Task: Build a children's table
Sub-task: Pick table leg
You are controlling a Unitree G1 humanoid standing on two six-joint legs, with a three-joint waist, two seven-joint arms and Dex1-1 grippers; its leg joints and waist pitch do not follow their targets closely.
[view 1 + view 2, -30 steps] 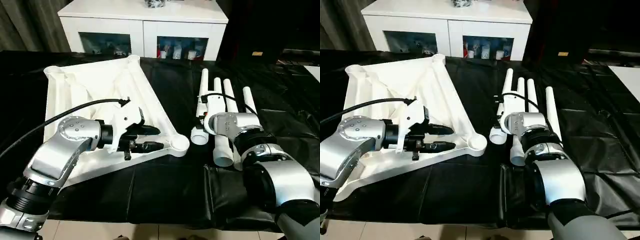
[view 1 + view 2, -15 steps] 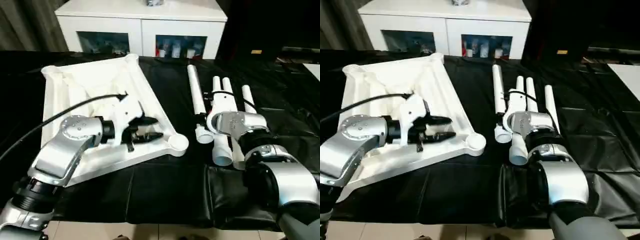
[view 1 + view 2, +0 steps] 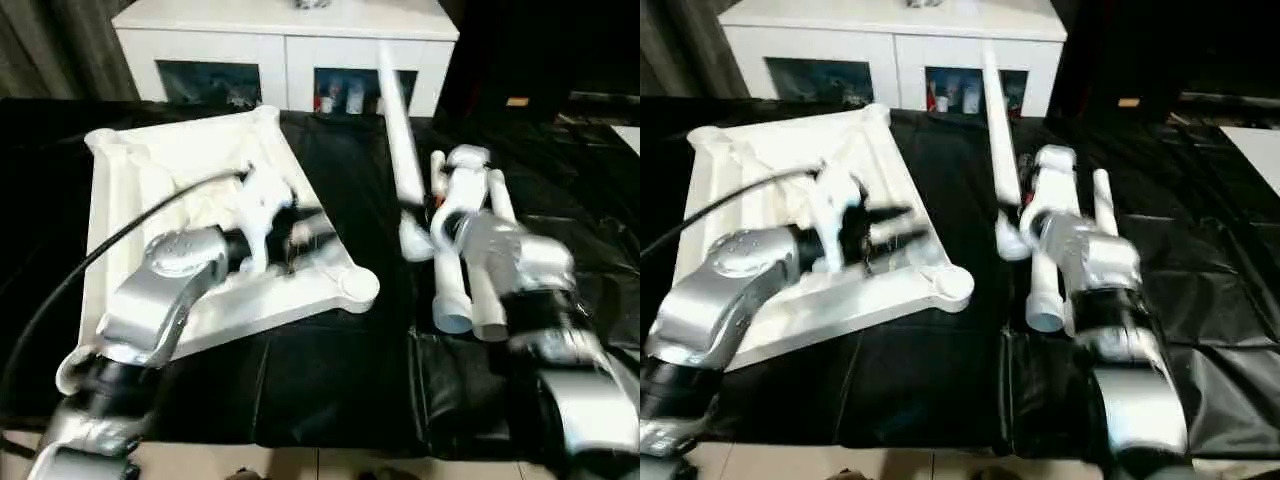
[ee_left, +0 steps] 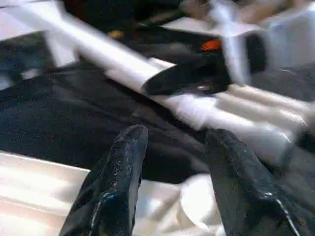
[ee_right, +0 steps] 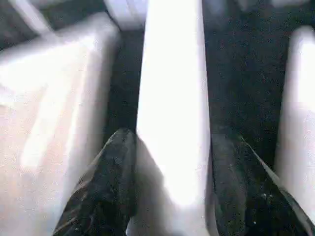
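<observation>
The children's table top (image 3: 150,170) lies upside down on the left, ribs up, with a round corner socket (image 3: 358,287) at its near right corner. My left gripper (image 3: 315,232) hovers open over the top's right rim, nothing between its fingers (image 4: 123,167). My right gripper (image 3: 420,215) is shut on one white leg (image 3: 400,130), gripped near its thick end. This leg tilts up off the cloth, its thin end pointing toward the cabinet. In the right wrist view the leg (image 5: 172,98) fills the gap between both black fingers (image 5: 106,187). Other legs (image 3: 450,290) lie side by side under my right arm.
A white cabinet with glass doors (image 3: 285,40) stands behind the work surface. A black cloth (image 3: 330,380) covers the surface to its near edge. My left arm's black cable (image 3: 100,255) arcs over the table top.
My right gripper closed on the leftmost leg and lifted it, so it now tilts up off the cloth. My left gripper rose a little toward the top's right rim.
</observation>
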